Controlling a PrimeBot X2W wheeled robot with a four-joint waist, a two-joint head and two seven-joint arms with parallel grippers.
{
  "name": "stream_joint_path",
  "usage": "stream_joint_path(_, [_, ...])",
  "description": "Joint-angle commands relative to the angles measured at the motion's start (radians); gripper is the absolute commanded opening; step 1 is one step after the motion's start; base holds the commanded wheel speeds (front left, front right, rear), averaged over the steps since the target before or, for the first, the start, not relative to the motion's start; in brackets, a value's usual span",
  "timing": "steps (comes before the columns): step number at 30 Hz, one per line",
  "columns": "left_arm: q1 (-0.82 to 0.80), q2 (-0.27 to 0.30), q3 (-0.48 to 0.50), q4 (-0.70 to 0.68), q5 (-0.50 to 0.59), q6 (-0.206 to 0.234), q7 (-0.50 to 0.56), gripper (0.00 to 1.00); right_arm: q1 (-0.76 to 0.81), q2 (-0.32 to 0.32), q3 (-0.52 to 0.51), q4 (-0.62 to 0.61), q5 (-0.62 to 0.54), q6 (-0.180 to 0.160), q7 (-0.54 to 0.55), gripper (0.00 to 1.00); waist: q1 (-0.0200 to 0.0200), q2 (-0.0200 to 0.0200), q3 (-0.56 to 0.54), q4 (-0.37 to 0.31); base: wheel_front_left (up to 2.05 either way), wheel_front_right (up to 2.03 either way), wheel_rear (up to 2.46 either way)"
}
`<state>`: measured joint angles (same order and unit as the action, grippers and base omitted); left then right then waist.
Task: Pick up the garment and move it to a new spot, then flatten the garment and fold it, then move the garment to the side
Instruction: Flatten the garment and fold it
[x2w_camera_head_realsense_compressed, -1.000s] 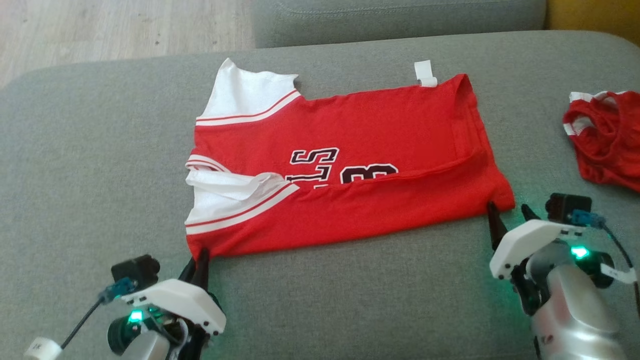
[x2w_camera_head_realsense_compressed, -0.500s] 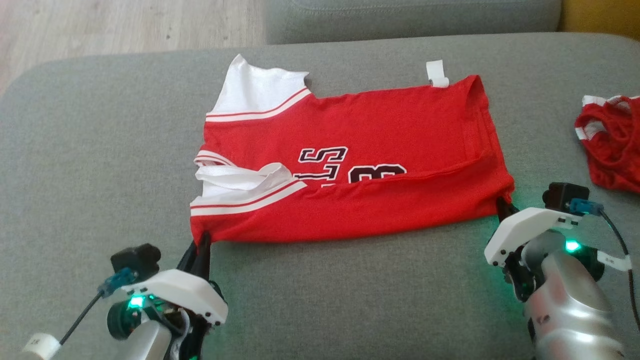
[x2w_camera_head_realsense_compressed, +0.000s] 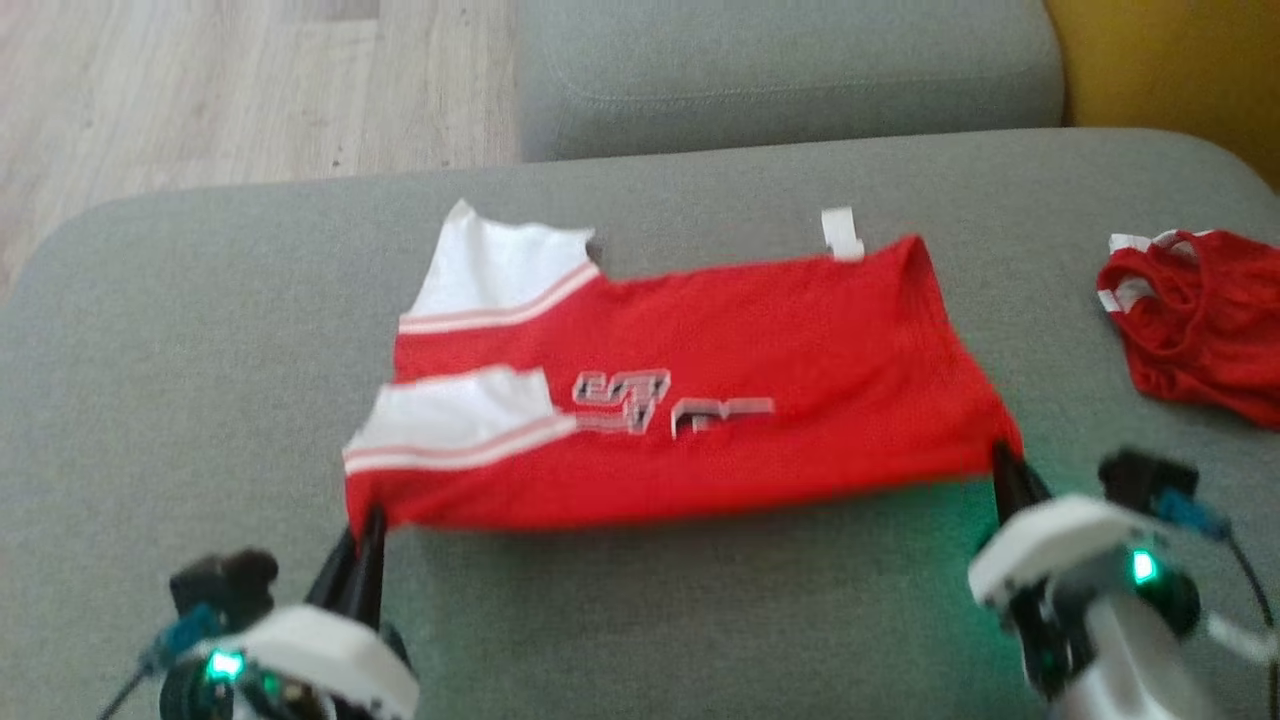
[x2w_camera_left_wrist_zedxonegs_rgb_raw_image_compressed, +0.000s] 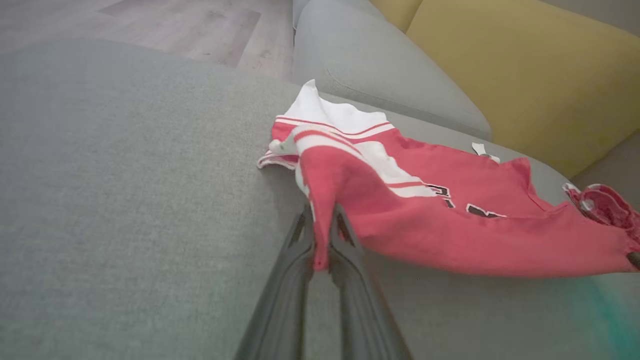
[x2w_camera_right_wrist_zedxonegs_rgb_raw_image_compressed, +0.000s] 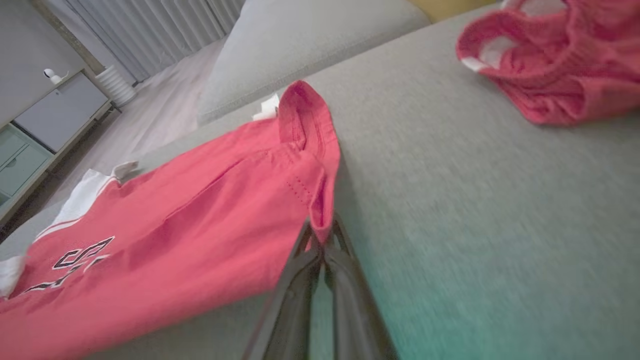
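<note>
— Where is the red jersey (x2w_camera_head_realsense_compressed: 700, 400) lying?
— It is stretching across the grey sofa cushion (x2w_camera_head_realsense_compressed: 180, 350), its near edge lifted just above the fabric.
— And the grippers?
— The left gripper (x2w_camera_head_realsense_compressed: 368, 522) is clamping the sleeve-side corner, and the right gripper (x2w_camera_head_realsense_compressed: 1002, 468) is pinching the hem corner, jaws tight on cloth. A second red garment (x2w_camera_head_realsense_compressed: 1190, 320) is sitting crumpled, well apart to the right.
</note>
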<state>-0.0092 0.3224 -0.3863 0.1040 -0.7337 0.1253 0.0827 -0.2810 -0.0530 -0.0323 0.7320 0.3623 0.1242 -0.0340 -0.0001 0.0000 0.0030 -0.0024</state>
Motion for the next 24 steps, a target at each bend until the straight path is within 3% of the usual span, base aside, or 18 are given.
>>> stream_joint_path(1, [-0.015,0.029,0.047,-0.049,0.004,0.012,0.000,0.00,-0.002,0.003,0.026,-0.048,0.007,0.007,-0.001,0.00,0.0001,0.0000,-0.006,-0.002,0.00,0.00,0.00])
stream_joint_path(12, [0.194,0.037,0.020,-0.190,-0.009,0.083,0.031,0.00,0.280,0.003,-0.013,-0.273,0.063,0.007,0.060,0.00,0.0001,0.0000,-0.021,-0.006,0.00,0.00,0.00])
stream_joint_path(13, [0.199,0.038,0.020,-0.194,-0.010,0.086,0.032,0.00,0.291,0.003,-0.017,-0.284,0.063,0.007,0.064,0.18,0.0001,0.0000,-0.021,-0.007,0.00,0.00,0.00])
stream_joint_path(14, [0.203,0.040,0.020,-0.196,-0.009,0.089,0.034,0.00,0.301,0.003,-0.021,-0.293,0.057,0.007,0.068,0.45,0.0001,0.0000,-0.021,-0.008,0.00,0.00,0.00])
stream_joint_path(15, [0.205,0.042,0.020,-0.197,-0.007,0.092,0.035,0.28,0.310,0.003,-0.023,-0.303,0.050,0.007,0.071,0.89,0.0001,0.0000,-0.022,-0.009,0.00,0.00,0.00])
stream_joint_path(16, [0.205,0.047,0.020,-0.198,-0.002,0.094,0.034,0.81,0.317,0.003,-0.027,-0.314,0.045,0.007,0.072,1.00,0.0001,0.0000,-0.022,-0.011,0.00,0.00,0.00])
stream_joint_path(17, [0.203,0.049,0.023,-0.199,-0.001,0.097,0.034,1.00,0.324,0.003,-0.030,-0.325,0.042,0.007,0.075,1.00,0.0001,0.0000,-0.022,-0.012,0.00,0.00,0.00])
stream_joint_path(24, [0.109,0.107,0.045,-0.242,0.028,0.084,0.058,1.00,0.345,0.003,-0.063,-0.412,0.009,0.007,0.095,1.00,0.0001,0.0000,-0.013,-0.034,0.00,0.00,0.00])
